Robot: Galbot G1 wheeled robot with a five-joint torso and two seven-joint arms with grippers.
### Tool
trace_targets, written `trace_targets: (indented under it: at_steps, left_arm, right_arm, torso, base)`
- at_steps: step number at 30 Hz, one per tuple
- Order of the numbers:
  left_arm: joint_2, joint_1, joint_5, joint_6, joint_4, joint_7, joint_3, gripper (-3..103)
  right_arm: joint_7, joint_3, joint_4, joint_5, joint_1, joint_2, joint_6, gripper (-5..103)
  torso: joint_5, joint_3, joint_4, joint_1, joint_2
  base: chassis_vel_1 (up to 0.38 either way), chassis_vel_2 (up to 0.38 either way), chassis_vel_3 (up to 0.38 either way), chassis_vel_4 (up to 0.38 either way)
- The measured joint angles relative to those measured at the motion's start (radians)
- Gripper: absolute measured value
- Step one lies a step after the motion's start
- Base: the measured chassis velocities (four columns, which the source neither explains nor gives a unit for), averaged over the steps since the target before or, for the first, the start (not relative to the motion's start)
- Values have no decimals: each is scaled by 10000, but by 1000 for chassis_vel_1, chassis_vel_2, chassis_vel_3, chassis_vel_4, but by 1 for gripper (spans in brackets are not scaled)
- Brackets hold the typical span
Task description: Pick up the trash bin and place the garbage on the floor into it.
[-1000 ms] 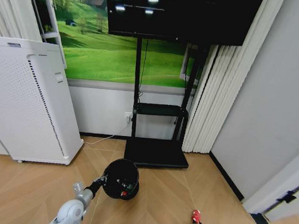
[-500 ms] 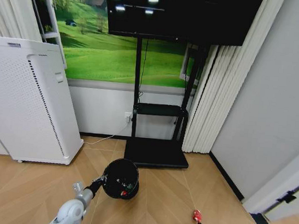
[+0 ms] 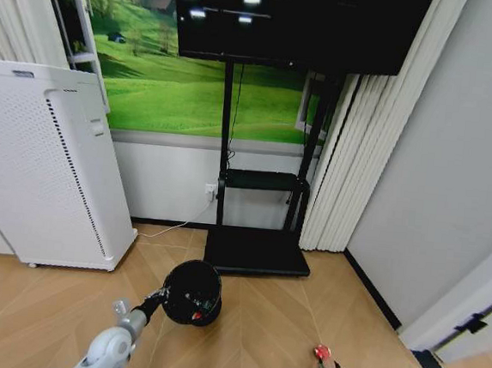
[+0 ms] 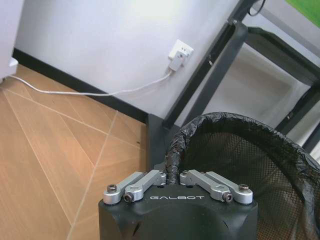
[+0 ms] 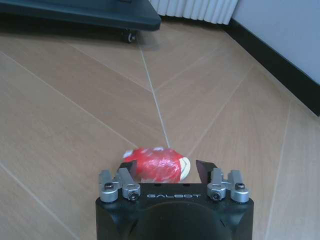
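Trash bin [image 3: 192, 292], black mesh holding small scraps, hangs above the wood floor [image 3: 250, 339] before the TV stand [image 3: 255, 252], its rim pinched in the closed left gripper [image 4: 172, 176], while the right gripper [image 5: 165, 169] sits half-open with the red wrapper [image 5: 159, 164] just beyond its fingers.

The head camera looks down from high up at the light wooden floor [image 3: 250, 339]. Each wrist camera sits close behind its fingers, near the floor. All three see that floor.

Showroom-like room: TV stand [image 3: 262, 194], air purifier [image 3: 45, 166]
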Motion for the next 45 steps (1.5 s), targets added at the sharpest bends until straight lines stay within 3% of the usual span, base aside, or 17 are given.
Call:
trace_targets:
  at_steps: [2, 9, 20, 29, 37, 38, 41, 44, 45]
  left_arm:
    - [24, 122, -27, 0, -62, 3, -181, 6]
    - [33, 349, -28, 0, -198, 9, -363, 6]
    - [-30, 857, 21, -3, -362, 8, -730, 6]
    - [-86, 889, 34, -5, -369, 1, -769, 6]
    - [-81, 733, 5, -8, -332, -28, -661, 6]
    - [-75, 717, -3, -11, -329, -29, -645, 6]
    - [-64, 703, -21, -18, -328, -31, -639, 6]
    - [-50, 679, -50, -20, -327, -31, -638, 6]
    - [-50, 679, -50, -20, -327, -31, -638, 6]
  right_arm:
    - [-2, -96, 278, 128, 43, -73, -179, 84]
    - [-256, -351, -284, -31, 443, -133, -171, 100]
    - [-675, -1177, -2132, -407, 1887, -52, -8, 100]
    - [-680, -1195, -2895, -513, 2227, 36, 166, 102]
    - [-694, -1136, -3124, -490, 2193, 52, 279, 86]
    - [-697, -1131, -3176, -480, 2194, 67, 360, 79]
    - [-701, -1117, -3185, -468, 2182, 71, 410, 73]
    - [-700, -1094, -3178, -467, 2156, 80, 436, 57]
    - [-700, -1094, -3178, -467, 2156, 80, 436, 57]
  torso:
    - [-1, 0, 0, 0, 0]
    - [0, 0, -3, 0, 0]
    - [0, 1, -1, 0, 0]
    - [-1, 0, -1, 0, 0]
    - [0, 0, -3, 0, 0]
    - [-1, 0, -3, 0, 0]
    - [-2, 0, -1, 0, 0]
    - [-3, -1, 0, -1, 0]
    - [-3, -1, 0, -1, 0]
  base:
    - [0, 0, 0, 0]
    - [0, 0, 0, 0]
    - [0, 0, 0, 0]
    - [0, 0, 0, 0]
    - [0, 0, 0, 0]
    - [0, 0, 0, 0]
    - [0, 0, 0, 0]
    - [0, 0, 0, 0]
    - [0, 0, 0, 0]
